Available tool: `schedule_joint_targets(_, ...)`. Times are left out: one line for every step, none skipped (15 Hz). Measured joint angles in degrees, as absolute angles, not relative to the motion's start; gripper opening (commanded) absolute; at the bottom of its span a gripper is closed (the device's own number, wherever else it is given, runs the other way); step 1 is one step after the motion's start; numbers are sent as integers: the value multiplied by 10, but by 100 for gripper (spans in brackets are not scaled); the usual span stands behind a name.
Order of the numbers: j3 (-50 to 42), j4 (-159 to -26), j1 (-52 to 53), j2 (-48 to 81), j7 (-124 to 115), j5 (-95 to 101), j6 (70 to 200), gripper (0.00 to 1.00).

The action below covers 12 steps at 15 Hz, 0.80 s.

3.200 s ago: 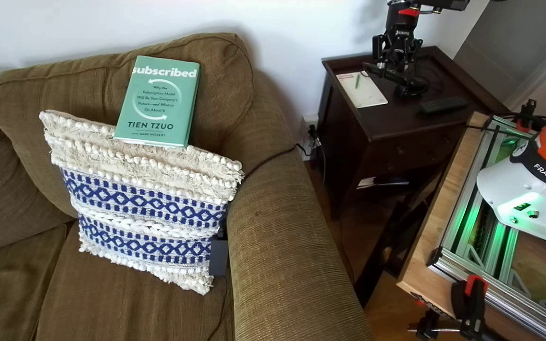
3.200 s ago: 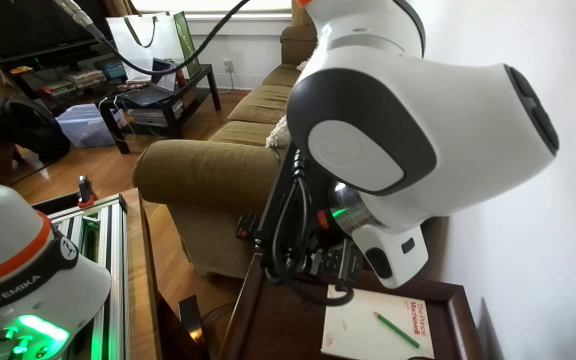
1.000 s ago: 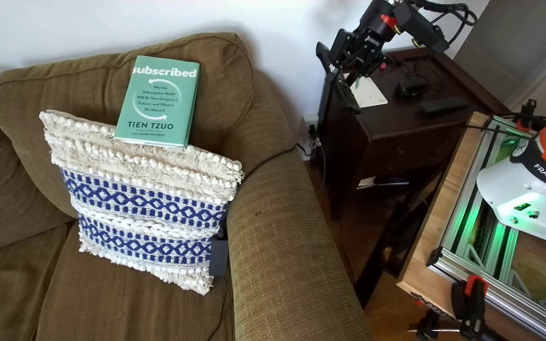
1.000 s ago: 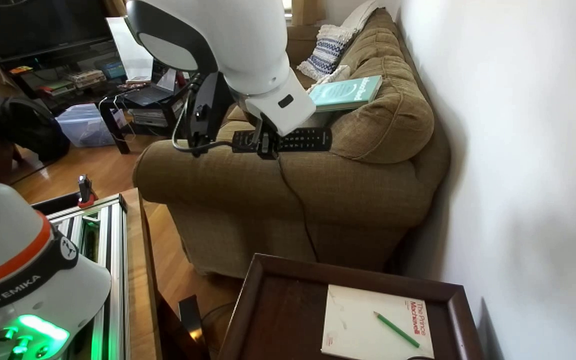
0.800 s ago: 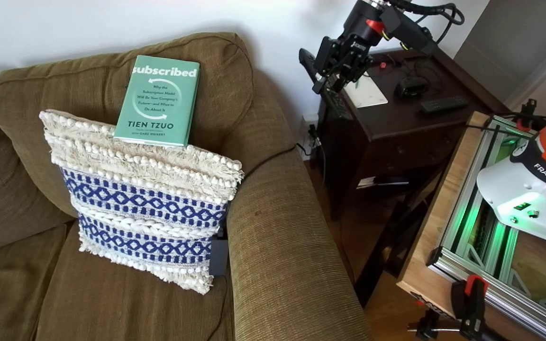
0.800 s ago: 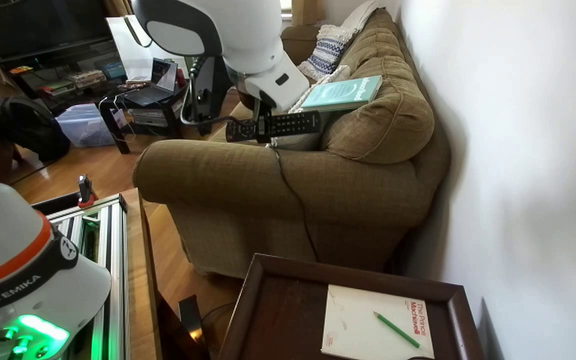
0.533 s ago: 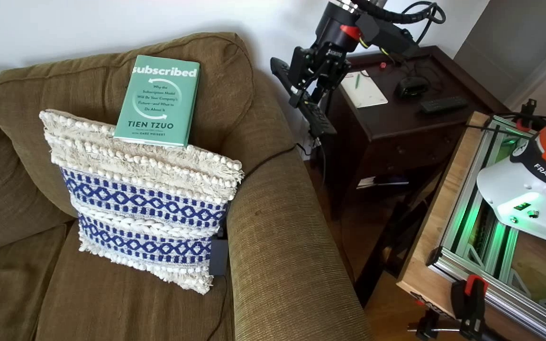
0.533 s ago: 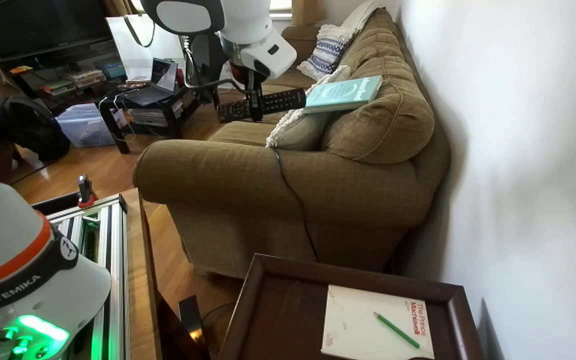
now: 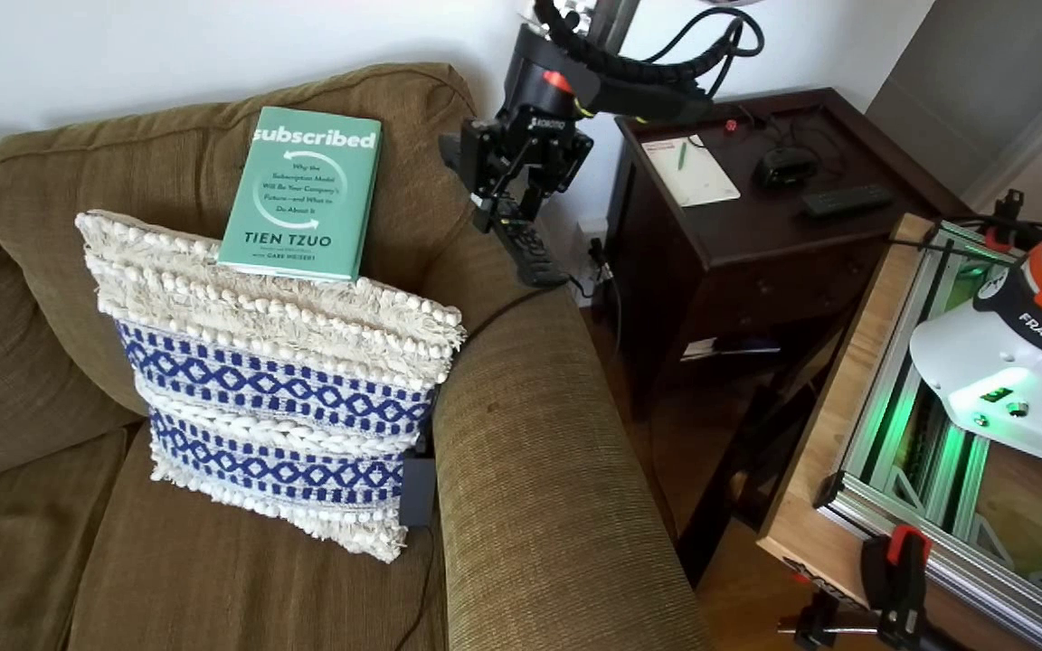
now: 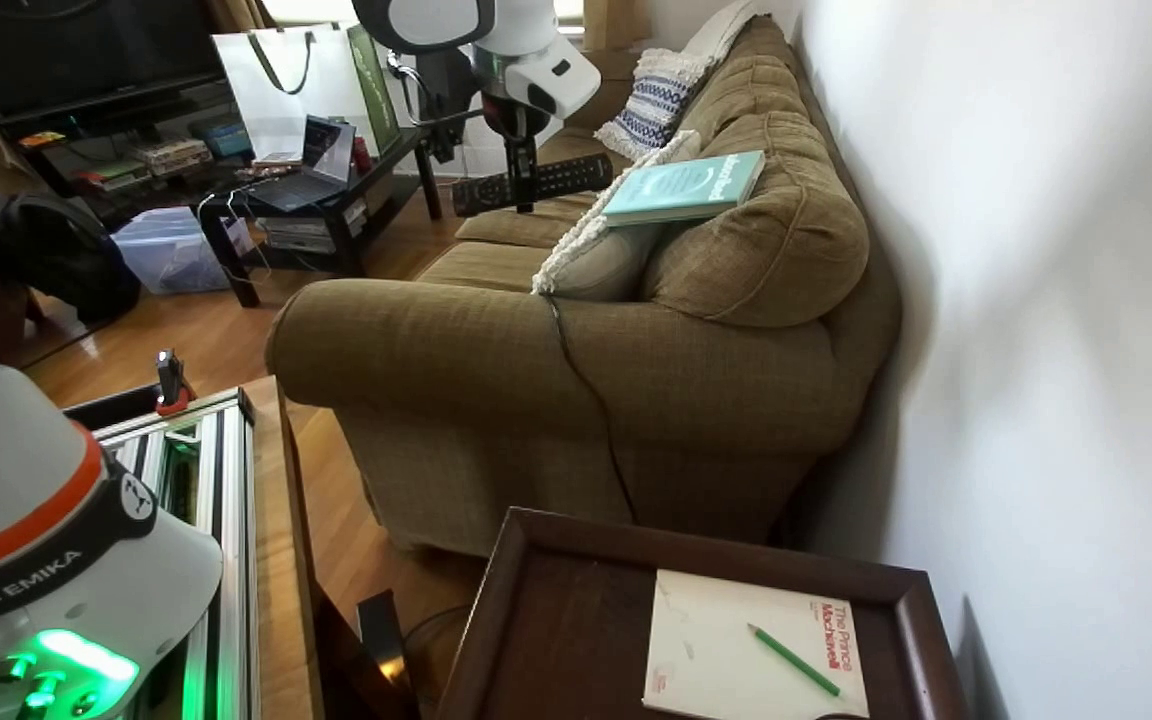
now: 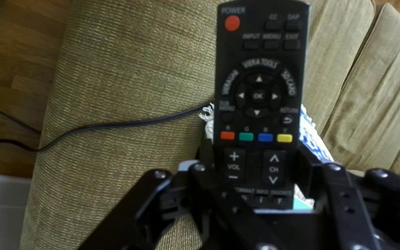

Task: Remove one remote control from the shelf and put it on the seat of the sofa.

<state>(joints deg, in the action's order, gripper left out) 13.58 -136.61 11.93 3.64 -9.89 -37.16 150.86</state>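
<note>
- Pinching a black remote control [image 11: 260,86] by its long edges between the fingers of the gripper [image 11: 255,159], showing its buttons in the wrist view.
- Holding it in the air above the sofa [image 10: 576,430], by the padded arm [image 9: 544,461], apart from the seat [image 9: 241,588]; tilting it in both exterior views.
- Being unable to tell its exact height over the padded arm.
- Seeing a black cord [image 11: 123,124] crossing the padded arm toward a blue-and-white fringed pillow [image 9: 290,389].
- Finding a green book [image 9: 295,199] resting across the top of the pillow and the back cushion [image 9: 421,163].
- Logging a second remote control [image 9: 847,201] lying on the shelf [image 9: 729,231], near a small black device [image 9: 785,166] and a white booklet [image 9: 702,181].
- Noting a green pencil [image 10: 793,660] lying aslant on the booklet, near its red lettering.
</note>
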Motion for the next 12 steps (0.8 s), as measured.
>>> schedule_joint_targets(135, -1349, 119, 56, -116, -357, 1517, 30)
schedule_joint_targets(133, -1332, 119, 75, -135, -343, 1525, 30)
schedule_joint_targets(130, -1316, 119, 96, -155, -327, 1538, 30)
schedule_joint_targets(126, -1299, 120, 117, -175, -312, 1551, 30)
schedule_joint_targets(121, -1283, 120, 136, -193, -299, 1561, 30)
schedule_joint_targets(114, -1264, 121, 157, -213, -285, 1566, 30)
schedule_joint_targets(107, -1245, 122, 177, -233, -271, 1571, 30)
schedule_joint_targets(98, -1226, 125, 195, -255, -255, 1574, 30)
schedule_joint_targets(88, -1205, 131, 214, -278, -238, 1576, 30)
schedule_joint_targets(75, -1185, 139, 232, -304, -222, 1578, 30)
schedule_joint_targets(62, -1163, 149, 249, -332, -208, 1578, 30)
schedule_joint_targets(48, -1143, 160, 265, -360, -196, 1578, 30)
